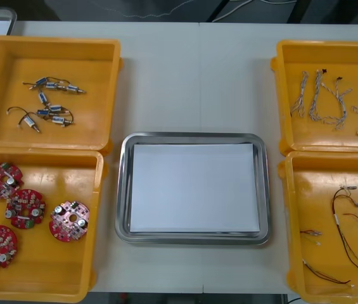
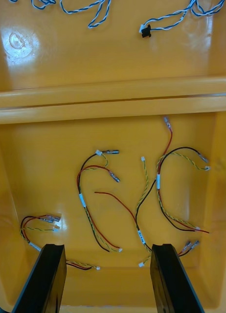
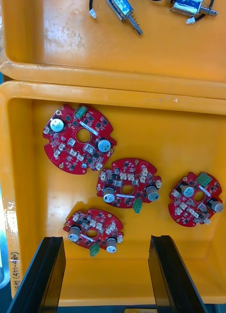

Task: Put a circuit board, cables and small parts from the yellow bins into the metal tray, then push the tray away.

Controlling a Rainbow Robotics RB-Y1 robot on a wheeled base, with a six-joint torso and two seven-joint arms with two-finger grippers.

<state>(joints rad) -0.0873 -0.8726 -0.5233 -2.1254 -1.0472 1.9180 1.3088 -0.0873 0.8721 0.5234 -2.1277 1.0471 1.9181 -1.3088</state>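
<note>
Four circuit boards (image 3: 120, 178) left of the metal tray (image 1: 121, 190), under the released left gripper (image 3: 107, 242): all lie flat in one bin; right gripper (image 2: 108, 247), equally open, right of the tray.

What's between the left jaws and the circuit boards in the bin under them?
Nothing visible. The left gripper holds its jaws open over the yellow bin; the nearest circuit board lies uncovered on its floor just ahead of them. The right gripper hangs open over the cable bin.
</note>
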